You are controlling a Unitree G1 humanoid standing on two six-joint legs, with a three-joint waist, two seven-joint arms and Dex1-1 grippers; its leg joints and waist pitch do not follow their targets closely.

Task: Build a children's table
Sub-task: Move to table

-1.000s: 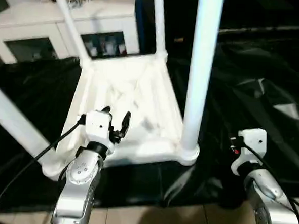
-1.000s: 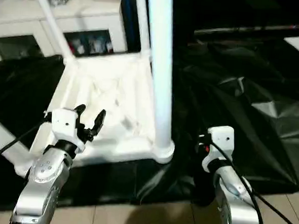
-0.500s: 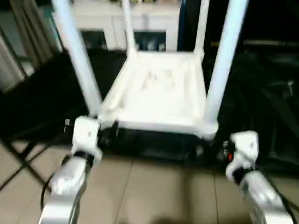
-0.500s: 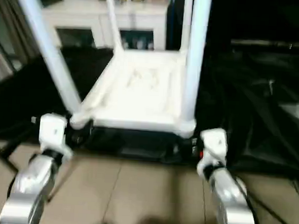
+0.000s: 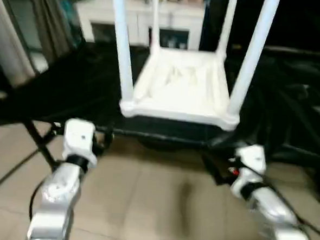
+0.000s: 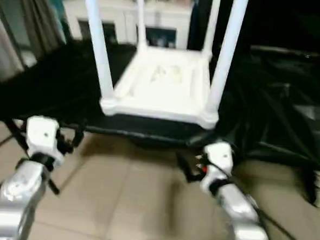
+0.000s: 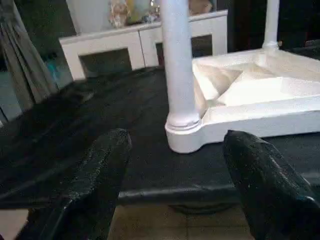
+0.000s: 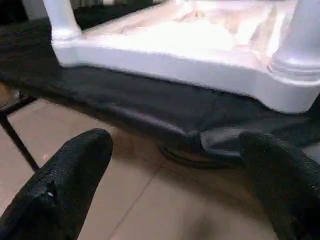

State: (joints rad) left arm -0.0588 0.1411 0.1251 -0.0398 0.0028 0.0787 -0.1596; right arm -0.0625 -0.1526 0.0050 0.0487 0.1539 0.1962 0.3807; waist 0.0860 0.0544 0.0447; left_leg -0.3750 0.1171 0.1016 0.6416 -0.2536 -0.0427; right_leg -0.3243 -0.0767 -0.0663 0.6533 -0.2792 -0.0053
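The children's table stands upside down on the black-draped work table (image 5: 53, 86). Its white tabletop (image 5: 180, 94) lies ribbed side up, and all of its white legs point upward: the near left leg (image 5: 121, 47), the near right leg (image 5: 251, 55) and two far legs (image 5: 154, 19). My left gripper (image 7: 175, 165) hangs open and holds nothing, short of the work table's front edge, facing the near left corner (image 7: 185, 137). Facing the near right corner (image 8: 295, 95), my right gripper (image 8: 175, 185) is open too and holds nothing. Both grippers hang over the floor, apart from the tabletop.
A white cabinet with glass doors (image 5: 101, 13) stands behind the work table. Curtains (image 5: 46, 20) hang at the far left. A black frame leg (image 5: 36, 139) slants under the work table's left side. Tiled floor (image 5: 154, 207) lies below my arms.
The view has pulled back and swung. My left gripper, earlier over the tabletop's near edge, now hangs off the work table over the floor. The right gripper has drawn back likewise.
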